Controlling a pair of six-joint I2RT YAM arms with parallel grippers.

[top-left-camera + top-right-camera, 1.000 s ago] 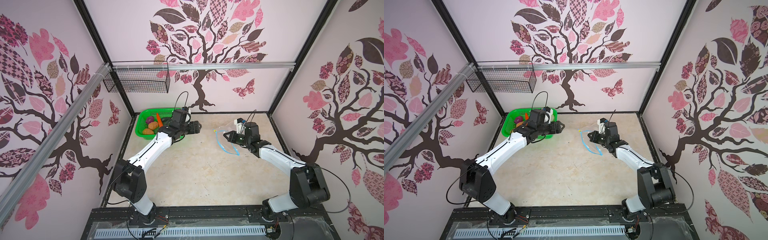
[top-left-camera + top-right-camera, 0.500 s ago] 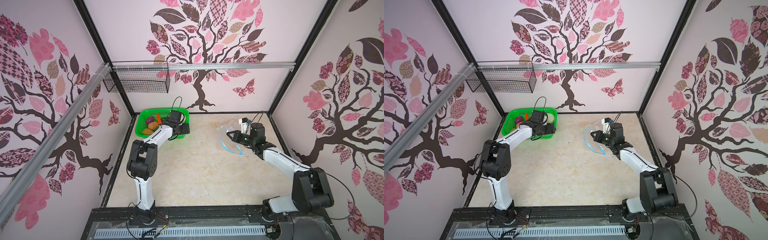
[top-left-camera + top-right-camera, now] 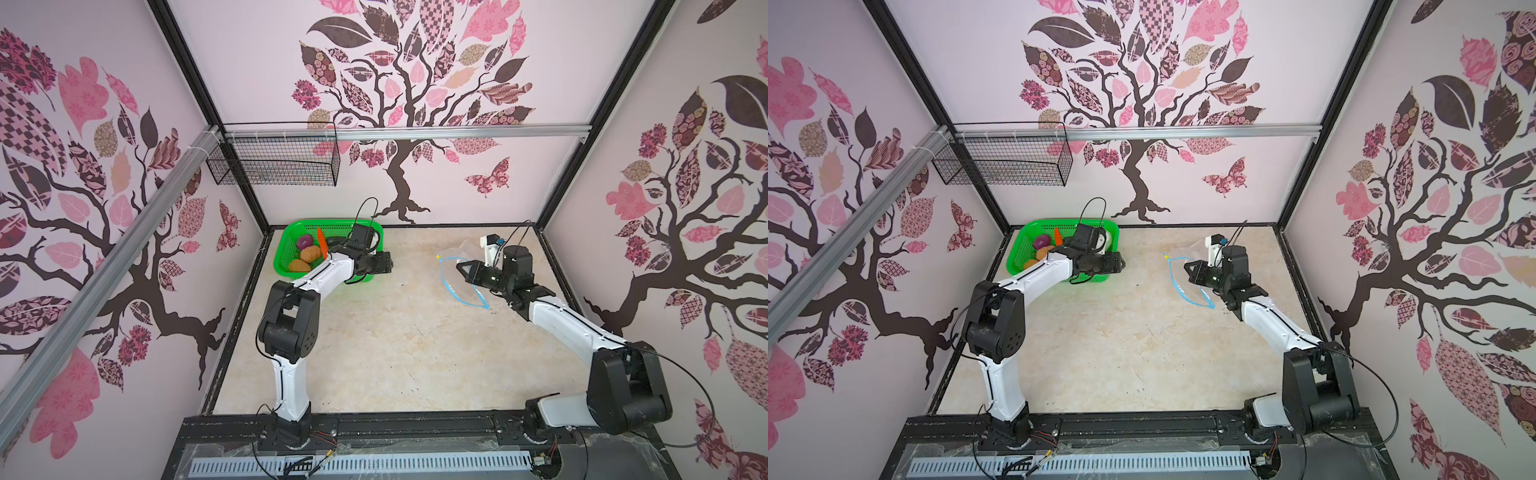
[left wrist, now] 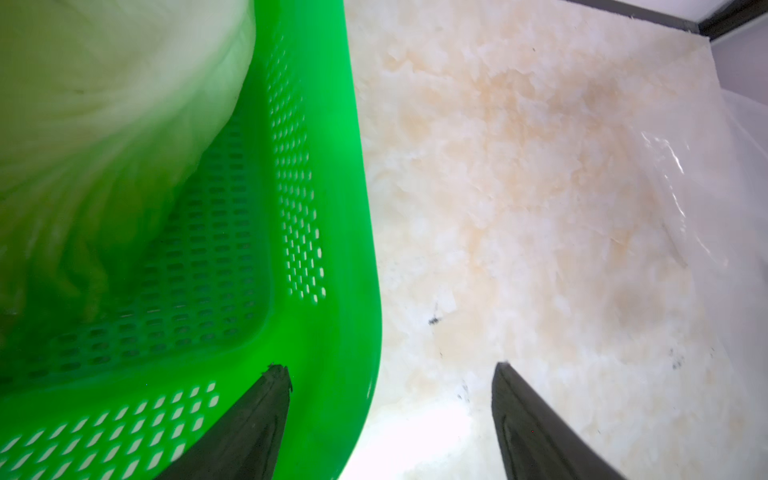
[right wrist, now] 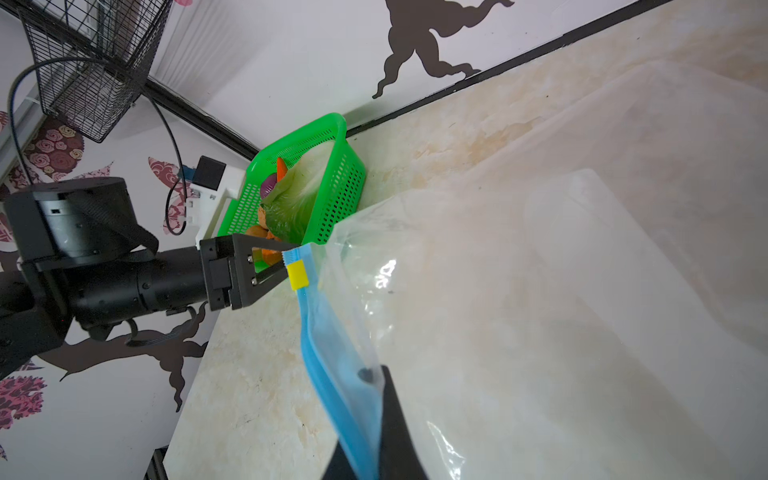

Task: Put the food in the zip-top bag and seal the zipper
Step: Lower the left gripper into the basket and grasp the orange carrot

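Toy vegetables (image 3: 309,253) lie left, clear bag (image 5: 540,291) right, zipper (image 5: 320,328) open.

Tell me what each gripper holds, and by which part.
The right gripper pinches the zip-top bag by its blue zipper strip. The left gripper is open and holds nothing.

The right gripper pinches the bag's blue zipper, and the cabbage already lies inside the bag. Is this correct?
No: the cabbage lies in the green basket, not in the bag, as the right wrist view shows. The right gripper does pinch the blue zipper.
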